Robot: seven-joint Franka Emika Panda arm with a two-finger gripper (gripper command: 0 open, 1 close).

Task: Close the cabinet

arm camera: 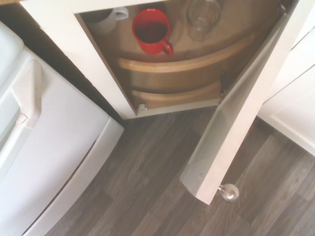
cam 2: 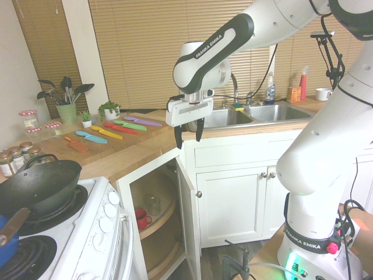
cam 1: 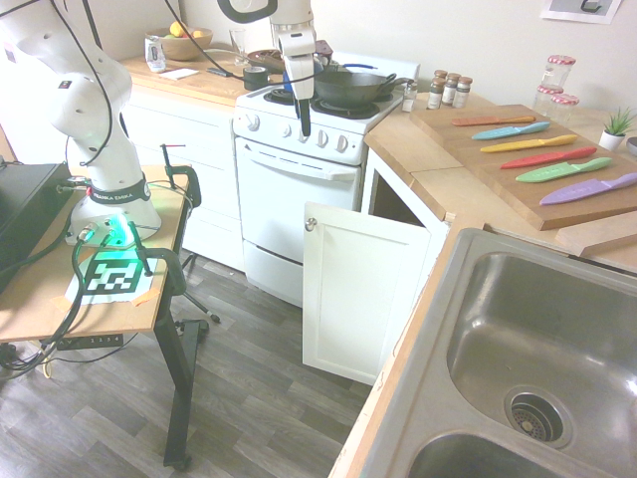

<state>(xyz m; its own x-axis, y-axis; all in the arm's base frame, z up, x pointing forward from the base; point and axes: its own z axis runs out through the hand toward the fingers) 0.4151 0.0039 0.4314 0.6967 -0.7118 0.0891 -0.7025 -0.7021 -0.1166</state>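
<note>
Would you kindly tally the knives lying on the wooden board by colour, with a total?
orange knife: 1
blue knife: 1
yellow knife: 1
red knife: 1
green knife: 1
purple knife: 1
Total: 6

- One white base cabinet point(cam 1: 350, 294) with a recessed-panel door, standing open.
- One small round silver knob point(arm camera: 228, 191).
- One red ceramic mug point(arm camera: 150, 30) on the curved wooden shelf.
- One clear glass jar point(arm camera: 202, 17) beside it.
- One black wok point(cam 1: 348, 87) on the white stove point(cam 1: 299, 189).
- Six coloured knives point(cam 1: 547, 157) on the wooden countertop point(cam 1: 478, 179).
- One stainless steel sink point(cam 1: 542, 349).
- One black two-finger gripper point(cam 2: 189, 133).
</note>
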